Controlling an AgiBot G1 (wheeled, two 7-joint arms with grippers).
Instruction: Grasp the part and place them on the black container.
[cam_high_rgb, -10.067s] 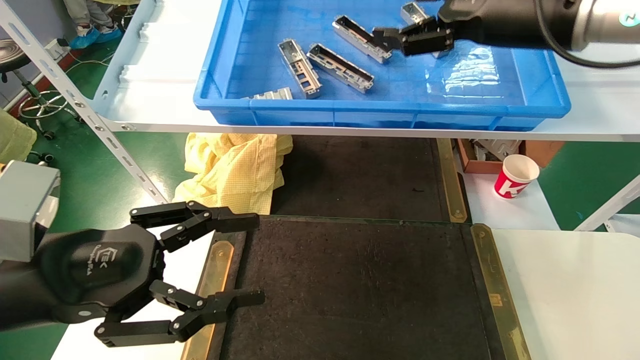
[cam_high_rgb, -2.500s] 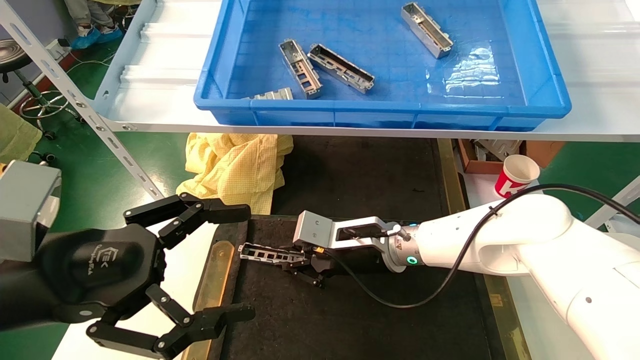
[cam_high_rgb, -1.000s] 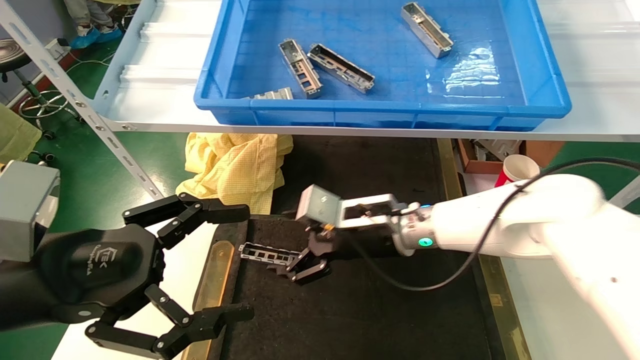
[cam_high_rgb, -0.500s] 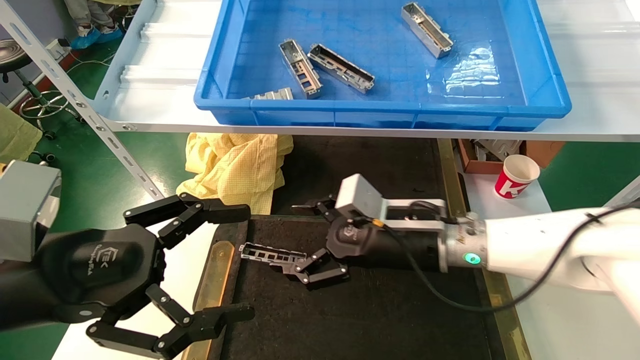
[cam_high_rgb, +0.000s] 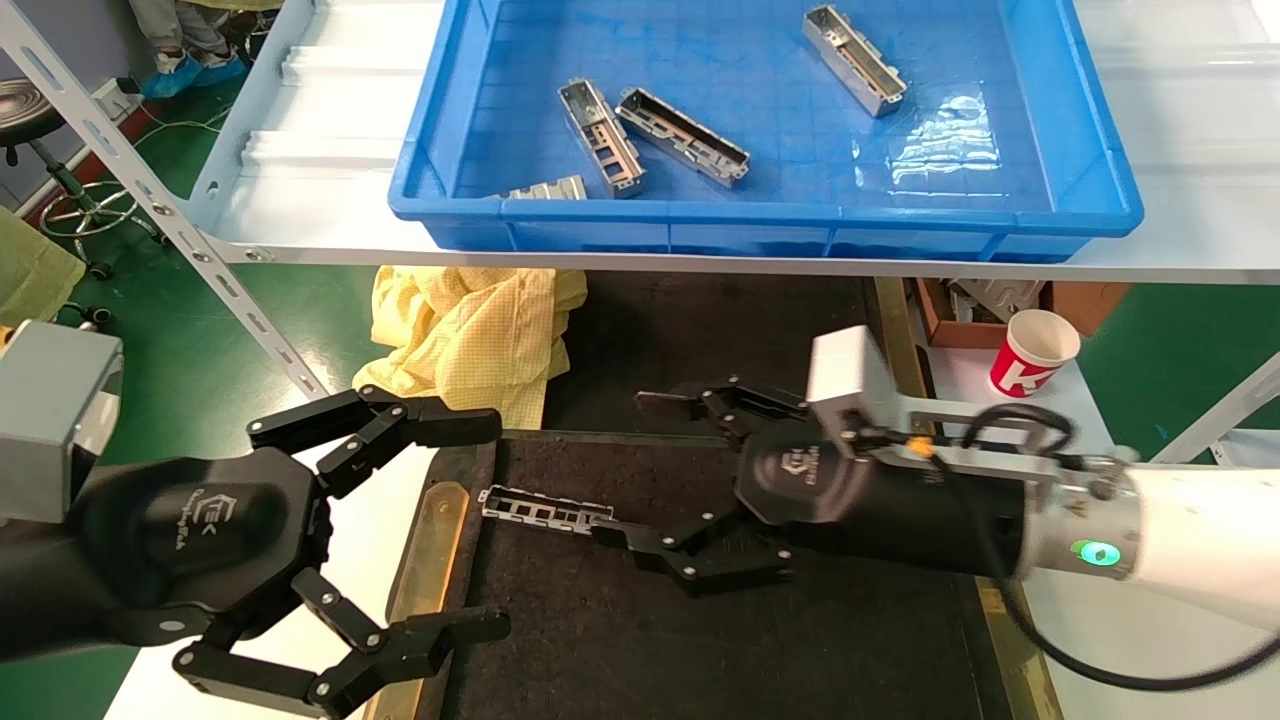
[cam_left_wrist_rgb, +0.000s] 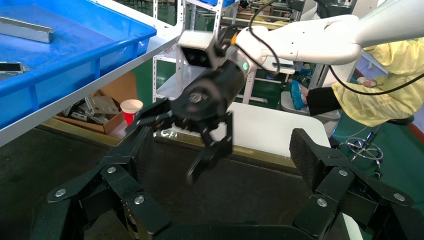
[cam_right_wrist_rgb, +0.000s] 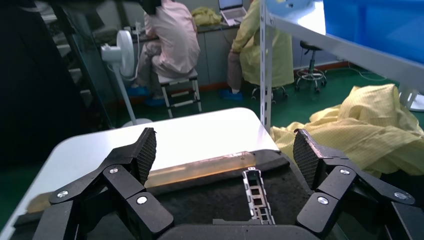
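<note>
Part (cam_high_rgb: 545, 510) lies on black container (cam_high_rgb: 700, 650), green floor (cam_high_rgb: 200, 350) around

My right gripper (cam_high_rgb: 640, 465) now hangs open, drawn back from the part (cam_high_rgb: 545, 510) I left on the black container (cam_high_rgb: 620, 650).

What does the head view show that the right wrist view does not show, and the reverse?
Only the head view shows the blue crate with four more parts inside, the red paper cup, and the left claw parked open at the black container's left edge. Only the right wrist view shows two seated people and a white fan in the background. Both show the part lying flat on the black container, the open right claw apart from it, and the yellow cloth.
</note>
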